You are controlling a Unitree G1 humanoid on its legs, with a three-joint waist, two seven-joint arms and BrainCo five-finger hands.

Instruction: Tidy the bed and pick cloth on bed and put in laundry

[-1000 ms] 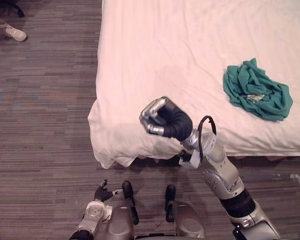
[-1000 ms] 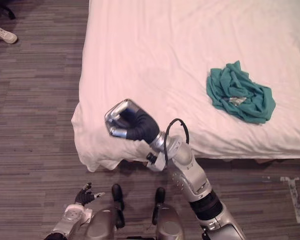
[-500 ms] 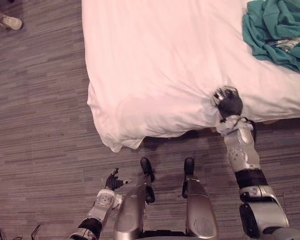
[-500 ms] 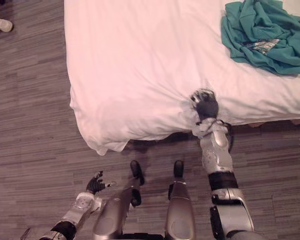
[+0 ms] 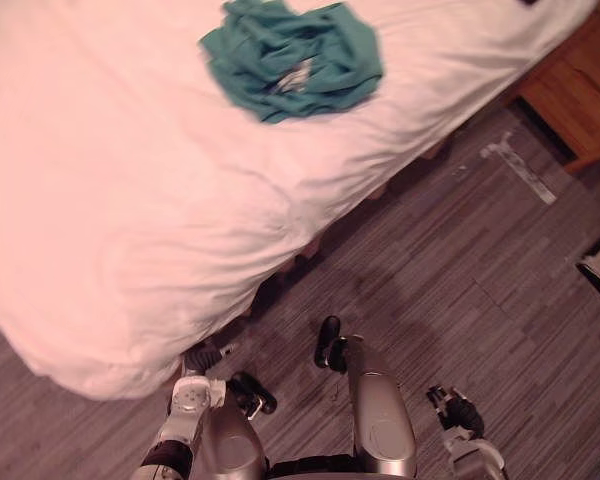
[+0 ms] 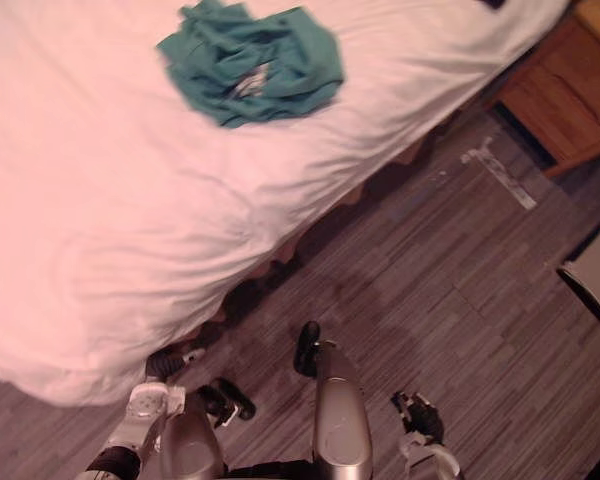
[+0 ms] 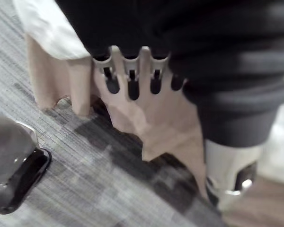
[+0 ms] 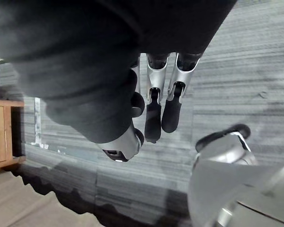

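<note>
Your right hand has come off the bed's edge, where it pressed half a second ago, and now hangs low at the robot's side over the floor. The head camera has swung as well, so do not read the shifted scene as things moving. The hand's fingers are straight and slightly apart, dark tips pointing down at the floor, with nothing between them and the thumb beside them. Your left hand sits low on the other side, just beside the drooping corner of the white sheet. Its wrist view shows the sheet's hanging folds right past it, and the hand is open and empty, not holding the sheet. Under both hands lies a grey-brown floor with fine stripes laid in planks. The sheet covers the bed in wrinkles and spills over its side almost to the floor. A wooden cabinet stands by the bed on your right, with a white tape mark on the floor near it. A dark-framed object that you cannot identify shows at the right edge. The teal cloth lies in a crumpled heap on top of the sheet, near the bed's side edge, with a pale patch at its middle. It is well apart from both hands.
</note>
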